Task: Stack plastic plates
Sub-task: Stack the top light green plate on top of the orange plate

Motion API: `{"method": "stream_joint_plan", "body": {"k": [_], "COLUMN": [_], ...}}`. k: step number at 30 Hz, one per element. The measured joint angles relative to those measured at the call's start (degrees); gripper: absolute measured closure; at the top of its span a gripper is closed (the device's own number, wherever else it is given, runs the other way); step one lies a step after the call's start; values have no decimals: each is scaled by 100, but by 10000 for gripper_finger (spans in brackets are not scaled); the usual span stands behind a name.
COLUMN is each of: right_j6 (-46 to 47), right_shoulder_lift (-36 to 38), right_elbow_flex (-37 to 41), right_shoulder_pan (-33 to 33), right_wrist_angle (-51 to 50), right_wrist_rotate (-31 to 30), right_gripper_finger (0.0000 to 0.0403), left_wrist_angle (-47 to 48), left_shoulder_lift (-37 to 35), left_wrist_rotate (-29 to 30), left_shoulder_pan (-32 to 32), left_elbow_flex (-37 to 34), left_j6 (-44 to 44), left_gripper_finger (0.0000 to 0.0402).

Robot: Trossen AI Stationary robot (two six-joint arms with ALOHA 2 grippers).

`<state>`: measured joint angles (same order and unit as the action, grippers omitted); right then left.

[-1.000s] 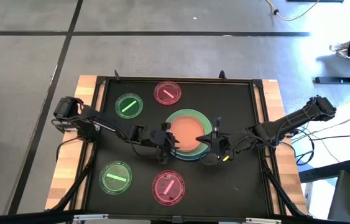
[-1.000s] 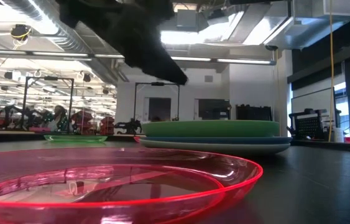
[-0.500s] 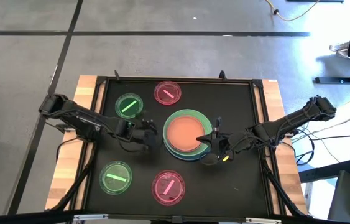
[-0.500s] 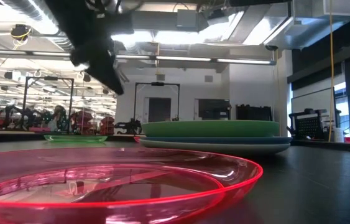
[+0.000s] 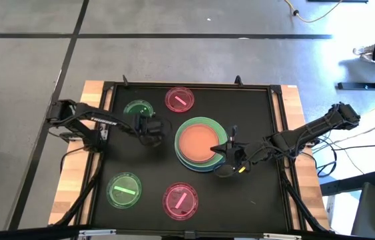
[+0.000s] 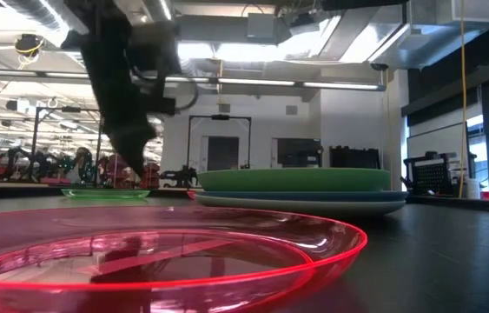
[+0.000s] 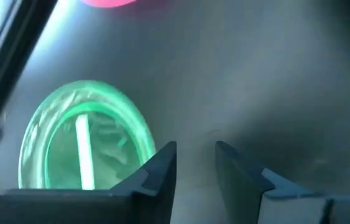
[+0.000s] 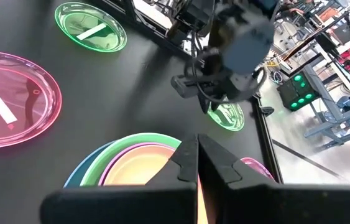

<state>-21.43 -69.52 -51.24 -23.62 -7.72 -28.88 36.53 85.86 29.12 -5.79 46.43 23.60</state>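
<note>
A stack of plates (image 5: 200, 143) sits at the table's middle, with an orange-brown plate on top and green and blue rims below it. Small green plates lie far-left (image 5: 136, 109) and near-left (image 5: 124, 189). Small pink plates lie far (image 5: 179, 100) and near (image 5: 179, 200). My left gripper (image 5: 152, 128) (image 7: 194, 150) is open and hovers beside the right rim of the far-left green plate (image 7: 84, 146). My right gripper (image 5: 230, 155) (image 8: 198, 146) is shut at the stack's right rim (image 8: 137, 162). My right gripper's shut fingers point from the table's right side at the stack's right rim (image 5: 224, 150). I cannot tell whether they touch it.
A raised black frame (image 5: 187, 85) borders the dark mat, and wooden table edges show outside it. In the low view the near pink plate (image 6: 157, 252) fills the foreground, with the stack (image 6: 296, 187) behind it. Bare mat lies between the small plates.
My left gripper has drawn back from the stack's left rim, moving toward the table's left and far edges to the far-left green plate. The orange-brown plate stays on top of the stack.
</note>
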Motion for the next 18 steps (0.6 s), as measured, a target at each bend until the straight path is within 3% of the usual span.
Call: {"method": "stream_joint_plan", "body": {"k": [18], "right_j6": [-7], "right_shoulder_lift": [0], "right_elbow_flex": [0], "right_shoulder_pan": [0], "right_wrist_angle": [-7], "right_wrist_rotate": [0], "right_gripper_finger": [402], "left_wrist_angle": [-769], "left_shoulder_lift": [-13], "left_wrist_rotate": [10], "left_shoulder_pan": [-943], "left_elbow_flex": [-1074], "left_j6": [-3], "left_gripper_finger": [298]}}
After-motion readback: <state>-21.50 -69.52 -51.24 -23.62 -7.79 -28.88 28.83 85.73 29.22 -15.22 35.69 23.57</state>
